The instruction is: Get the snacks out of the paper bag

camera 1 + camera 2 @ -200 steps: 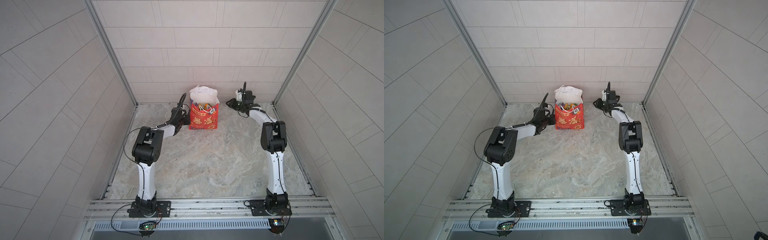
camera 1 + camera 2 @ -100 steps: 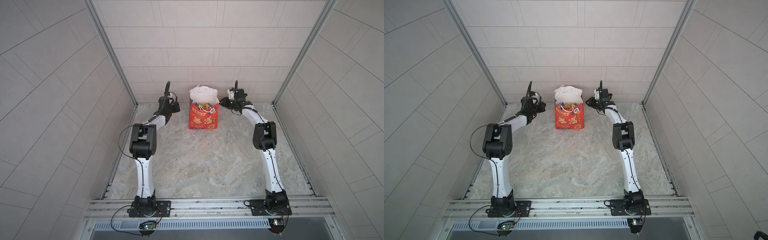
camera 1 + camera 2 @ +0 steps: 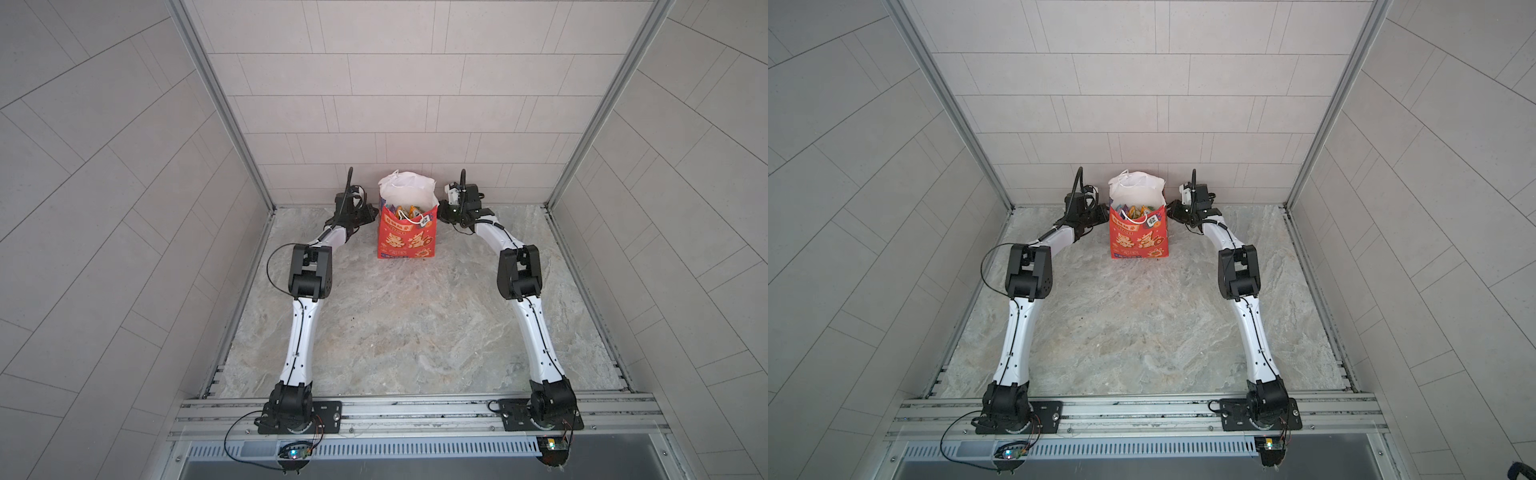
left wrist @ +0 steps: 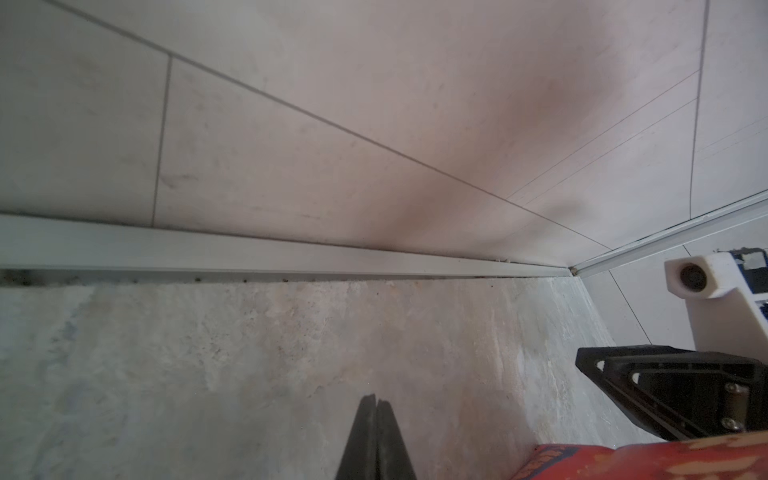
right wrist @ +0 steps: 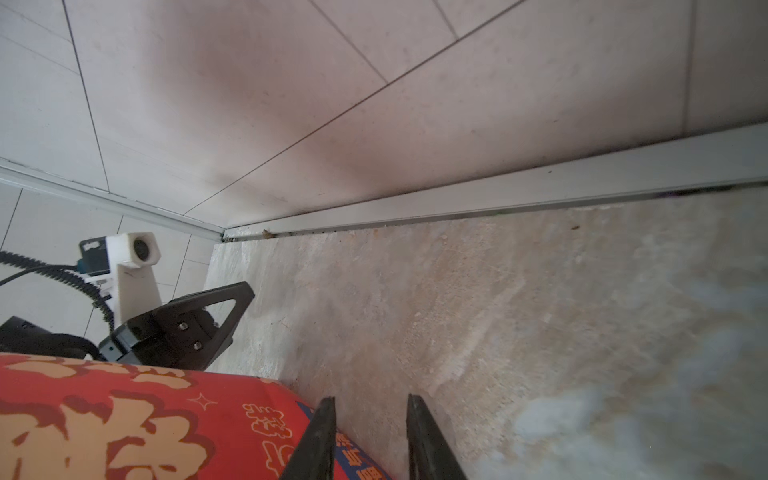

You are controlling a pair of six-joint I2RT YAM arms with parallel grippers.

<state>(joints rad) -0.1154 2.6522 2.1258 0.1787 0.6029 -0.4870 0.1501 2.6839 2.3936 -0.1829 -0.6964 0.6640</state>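
the paper bag (image 3: 407, 239) stands upright at the back of the desk (image 3: 395, 332), close to the tiled wall (image 3: 395, 124). its red front faces the camera and its white inside shows at the open mouth. the snacks (image 3: 405, 212) are inside the bag. in both top views only some orange and yellow tops show above the front edge, and they are too small to count; perhaps a teal one is among them.

the left gripper (image 3: 368, 217) is just beside the left side of the bag. in the left wrist view its fingers (image 4: 363, 436) are pressed together with nothing between them.

the right gripper (image 3: 444, 209) is just beside the right side of the bag. in the right wrist view its jaws stand a little apart and only the desk shows in the gap. one finger (image 5: 320, 436) is at the blue side edge of the bag, but i cannot tell if it touches.
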